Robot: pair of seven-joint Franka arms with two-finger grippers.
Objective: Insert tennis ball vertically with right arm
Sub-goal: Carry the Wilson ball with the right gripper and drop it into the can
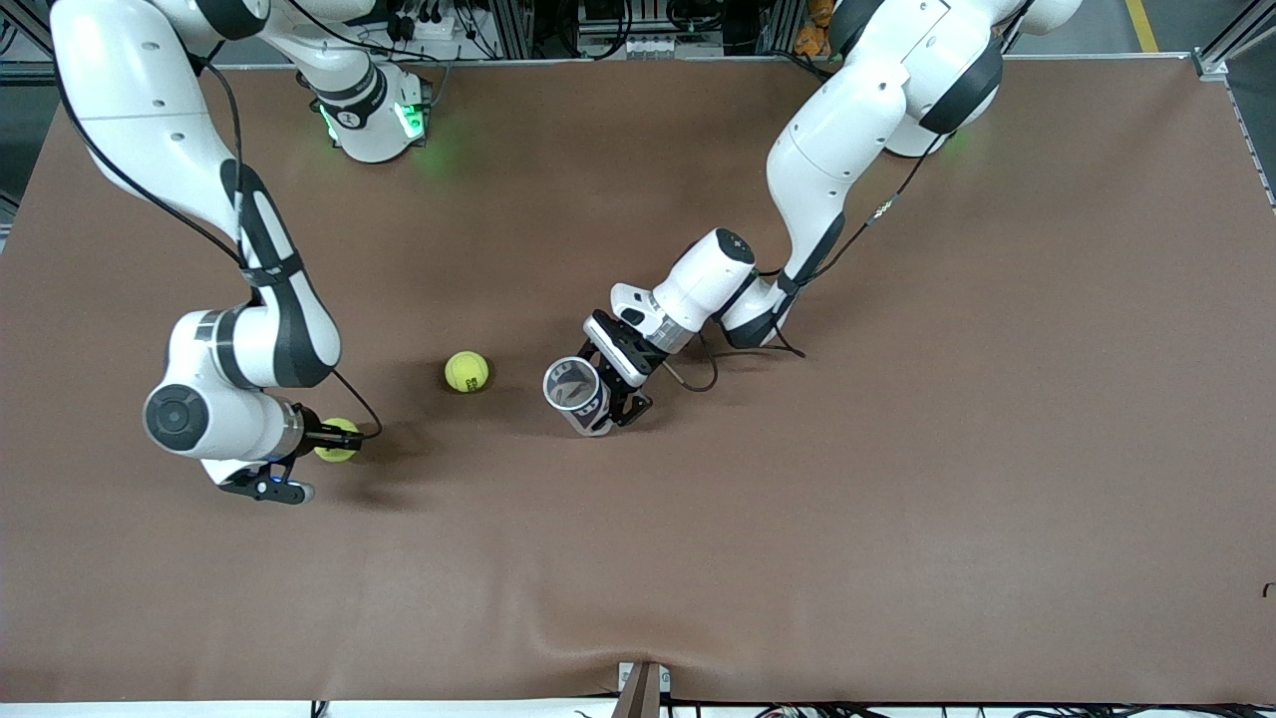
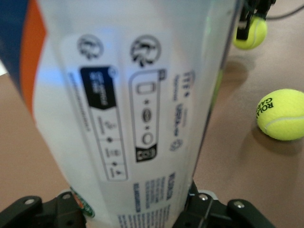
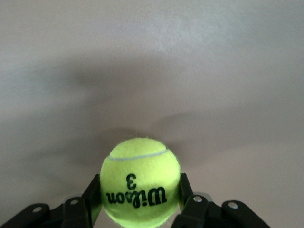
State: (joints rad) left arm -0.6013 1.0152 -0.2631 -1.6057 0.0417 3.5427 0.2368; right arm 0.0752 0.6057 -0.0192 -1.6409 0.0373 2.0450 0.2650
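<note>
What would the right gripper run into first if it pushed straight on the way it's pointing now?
Probably nothing but table. The right gripper, shut on a tennis ball, faces only bare brown table in its wrist view. The loose tennis ball and the can in the left gripper seem off that line, though depth is unclear.

We cannot read the blurred fine print on the can [image 2: 128,118]. The picture's edge cuts its top and base. The right gripper [image 1: 334,440] hides part of its tennis ball [image 1: 342,446].

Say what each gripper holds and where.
Right gripper: tennis ball, fingers on its two sides. Left gripper: clear ball can, clamped across its wall.
</note>
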